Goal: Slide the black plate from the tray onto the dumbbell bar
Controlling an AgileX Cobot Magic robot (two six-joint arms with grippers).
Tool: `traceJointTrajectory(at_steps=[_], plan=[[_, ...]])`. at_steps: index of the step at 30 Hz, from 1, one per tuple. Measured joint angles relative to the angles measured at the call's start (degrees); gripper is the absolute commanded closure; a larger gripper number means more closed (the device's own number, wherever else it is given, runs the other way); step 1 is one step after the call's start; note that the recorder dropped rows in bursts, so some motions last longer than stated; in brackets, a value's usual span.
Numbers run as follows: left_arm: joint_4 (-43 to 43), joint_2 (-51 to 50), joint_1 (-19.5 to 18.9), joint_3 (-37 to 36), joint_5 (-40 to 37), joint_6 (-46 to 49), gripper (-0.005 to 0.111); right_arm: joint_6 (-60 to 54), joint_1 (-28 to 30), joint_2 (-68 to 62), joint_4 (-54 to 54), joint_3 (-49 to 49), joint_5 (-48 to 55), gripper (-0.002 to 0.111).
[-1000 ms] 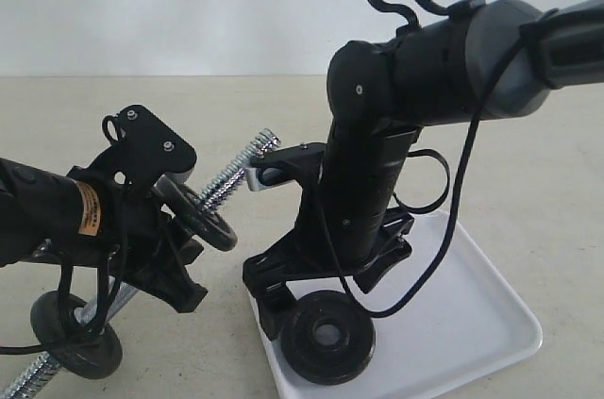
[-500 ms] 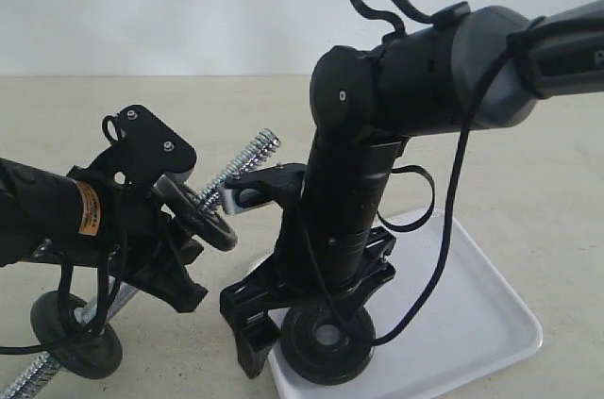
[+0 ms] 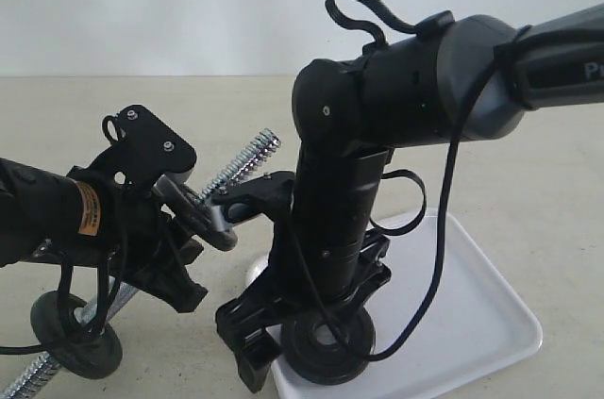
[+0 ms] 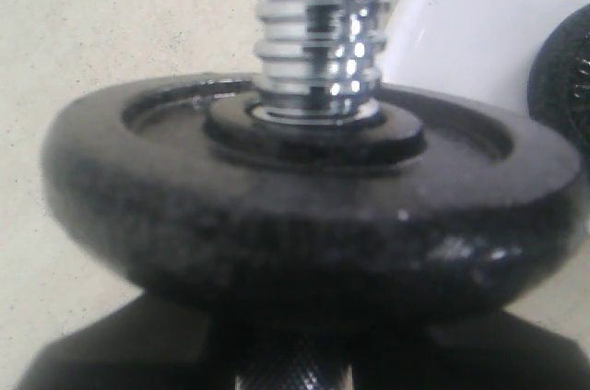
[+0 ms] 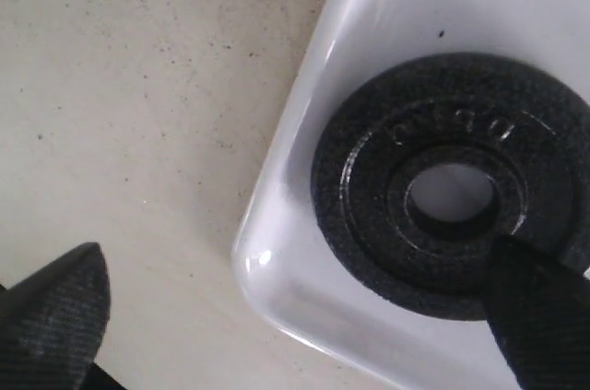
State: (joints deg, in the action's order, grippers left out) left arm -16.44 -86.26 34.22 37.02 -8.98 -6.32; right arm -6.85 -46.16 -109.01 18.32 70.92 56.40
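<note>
A: Where's the black plate (image 5: pixel 369 196)?
B: Flat in a corner of the tray (image 3: pixel 472 324), lower centre. Your right hand (image 5: pixel 295 316) hangs over it, fingers (image 5: pixel 535 307) apart — one above the plate, one beyond the rim. Your left hand (image 3: pixel 165 262) clamps the tilted dumbbell bar (image 3: pixel 247 156).

The tabletop (image 3: pixel 528 154) under me is pale beige and finely speckled. A white glossy tray (image 3: pixel 477 328) sits flat on it to my right. To my left a black weight disc (image 3: pixel 80 347) rests on its edge, threaded on the tilted dumbbell bar (image 3: pixel 247 158).
</note>
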Motion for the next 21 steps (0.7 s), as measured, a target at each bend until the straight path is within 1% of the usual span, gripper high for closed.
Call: traceJointTrajectory(at_steps=[4, 11, 21], plan=[[0.0, 0.0, 0.0, 0.0, 0.0, 0.0, 0.102, 0.6, 0.0, 0.0, -2.4, 0.0, 0.8, 0.003], [0.0, 0.0, 0.0, 0.0, 0.0, -0.1, 0.102, 7.6, 0.0, 0.0, -13.4, 0.0, 3.1, 0.003], [0.0, 0.0, 0.0, 0.0, 0.0, -0.1, 0.102, 9.7, 0.0, 0.0, -14.7, 0.0, 3.9, 0.003]])
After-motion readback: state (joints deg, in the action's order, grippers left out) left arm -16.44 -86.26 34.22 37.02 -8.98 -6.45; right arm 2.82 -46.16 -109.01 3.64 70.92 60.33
